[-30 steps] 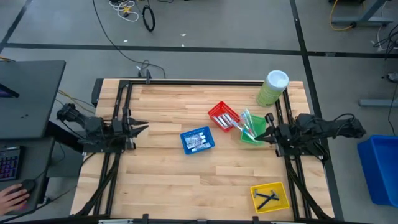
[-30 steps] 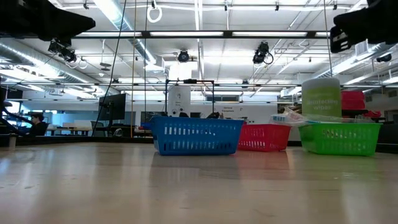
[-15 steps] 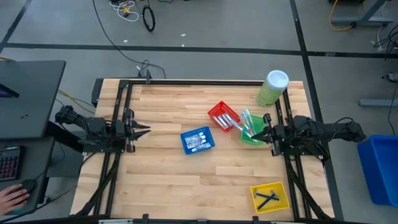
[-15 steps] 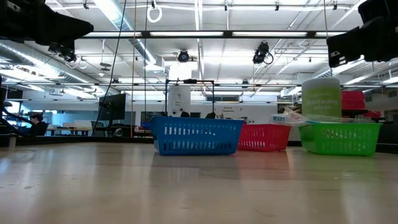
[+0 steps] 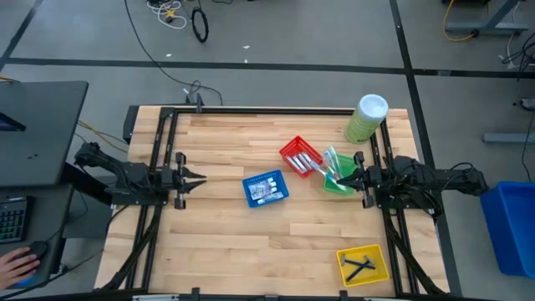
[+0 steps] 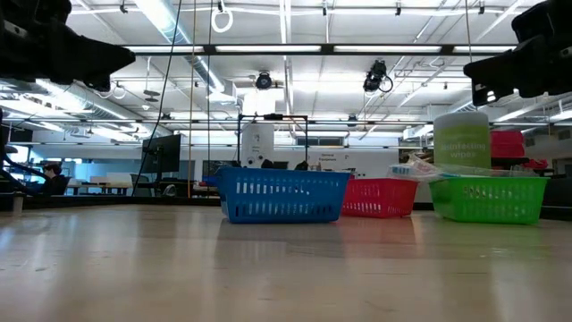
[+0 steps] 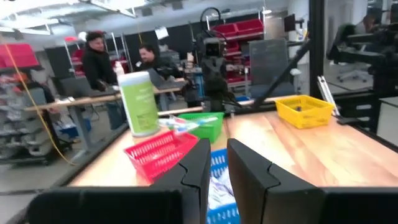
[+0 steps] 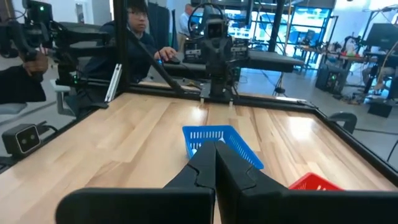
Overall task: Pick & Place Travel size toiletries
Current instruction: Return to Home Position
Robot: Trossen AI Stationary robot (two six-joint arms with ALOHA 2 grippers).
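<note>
L jaws at desk [image 5: 242,242] left edge, slightly parted, empty; R jaws beside green basket [image 5: 336,187], clenched, empty.

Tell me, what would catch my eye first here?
Four bright baskets on the wooden table: blue in the middle, red and green together to its right, yellow alone at a right corner. A pale-green canister stands at the other right corner. Two dark arms wait at the sides, left pincer open, right pincer shut by the green basket.
</note>
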